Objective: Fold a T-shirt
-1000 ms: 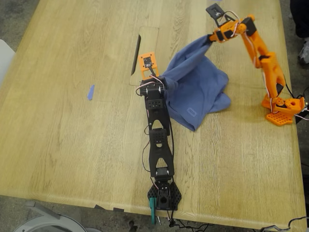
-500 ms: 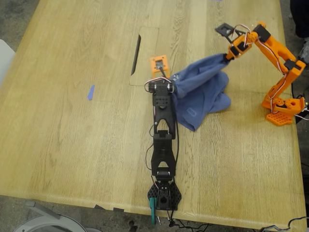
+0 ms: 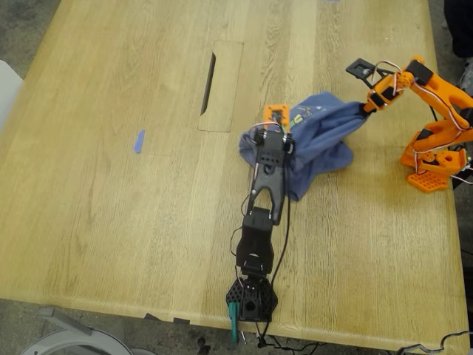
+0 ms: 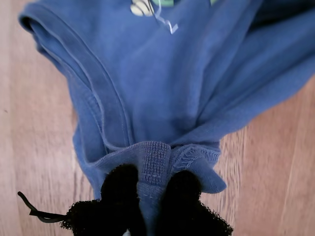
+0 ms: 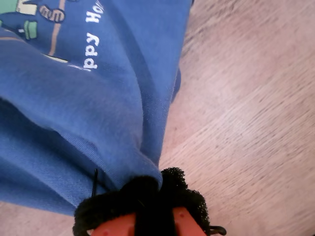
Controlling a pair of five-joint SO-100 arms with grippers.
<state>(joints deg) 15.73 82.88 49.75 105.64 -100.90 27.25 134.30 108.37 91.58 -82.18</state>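
Between my two claws, on the one wooden tabletop [image 3: 111, 222], one slate-blue T-shirt [image 3: 321, 137] stretches, bunched. My first claw [image 3: 275, 118] is clamped tight on its ribbed collar. My second claw [image 3: 366, 109] pinches a cloth fold at the opposite end. One blue tape strip [image 3: 138, 140] lies well apart from both.

You have one T-shirt [image 3: 318, 133], two arms, each with one gripper, one table [image 3: 111, 222], and one blue tape strip [image 3: 138, 140].
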